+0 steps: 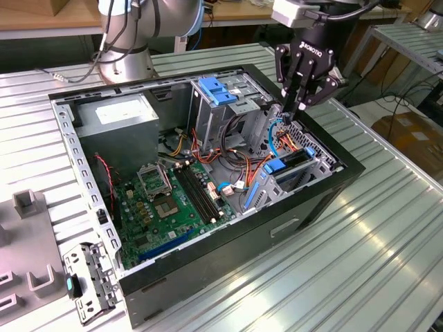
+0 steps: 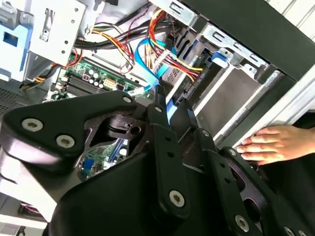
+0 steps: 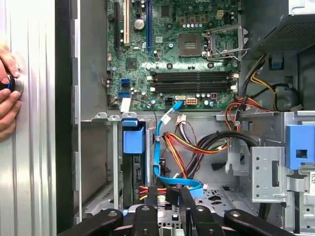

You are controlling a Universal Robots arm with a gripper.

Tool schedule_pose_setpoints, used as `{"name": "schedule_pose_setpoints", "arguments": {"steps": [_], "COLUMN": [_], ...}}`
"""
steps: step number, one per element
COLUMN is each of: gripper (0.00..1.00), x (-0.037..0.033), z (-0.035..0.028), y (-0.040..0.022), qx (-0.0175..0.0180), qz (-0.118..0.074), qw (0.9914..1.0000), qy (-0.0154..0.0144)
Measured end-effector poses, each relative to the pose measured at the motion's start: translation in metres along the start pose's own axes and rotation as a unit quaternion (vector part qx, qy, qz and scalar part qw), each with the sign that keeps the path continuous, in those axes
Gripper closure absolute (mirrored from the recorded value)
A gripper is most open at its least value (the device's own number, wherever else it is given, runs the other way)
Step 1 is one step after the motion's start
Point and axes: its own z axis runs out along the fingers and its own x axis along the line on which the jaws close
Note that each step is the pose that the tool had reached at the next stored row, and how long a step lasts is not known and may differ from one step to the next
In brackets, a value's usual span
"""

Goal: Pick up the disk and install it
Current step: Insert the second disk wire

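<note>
The gripper (image 1: 296, 105) hangs, tips down, inside the open case (image 1: 325, 200), over the drive cage (image 1: 308, 173) at its front end. In both wrist views a thin gap shows between the two fingers (image 3: 152, 196), and a blue cable (image 3: 156, 162) loops right at the tips. I cannot tell whether they pinch it or just stand beside it.

The gripper's black body carries white lettering. There is a white sticker on the grey supply box (image 1: 114, 117) in the far corner, its print too small to read.

The disk (image 1: 296, 159) is already in the cage, standing on edge in a slot just below the gripper. In the first wrist view it shows as a dark narrow slab (image 3: 129, 172) with a blue plastic tab at its end. Its label face is hidden.

Beyond lies the green board (image 1: 169, 200). A person's hand (image 2: 275, 142) rests outside the case wall.
</note>
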Motion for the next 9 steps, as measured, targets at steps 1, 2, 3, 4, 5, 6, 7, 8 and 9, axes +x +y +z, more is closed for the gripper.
{"name": "schedule_pose_setpoints", "arguments": {"steps": [1,2,3,4,5,6,7,8,9], "gripper": [0.69,0.69,0.69,0.69,0.69,0.69,0.69,0.69,0.69], "x": [-0.0025,-0.0038,-0.0046,-0.0055,-0.0063,-0.0076,-0.0087,-0.0104,-0.0123], "z": [0.0015,0.0024,0.0030,0.0036,0.0041,0.0051,0.0057,0.0065,0.0075], "y": [-0.0001,-0.0001,-0.0001,-0.0002,-0.0002,-0.0002,-0.0002,-0.0003,-0.0004], "qx": [0.0001,0.0002,0.0003,0.0005,0.0006,0.0007,0.0009,0.0009,0.0010], "qz": [0.000,0.000,0.000,0.000,0.000,0.001,0.001,0.001,0.001], "qw": [0.99999,0.99996,0.99992,0.99983,0.99972,0.99952,0.99936,0.99925,0.99916], "qy": [0.0048,0.0091,0.0129,0.0182,0.0237,0.0311,0.0357,0.0388,0.0409]}}
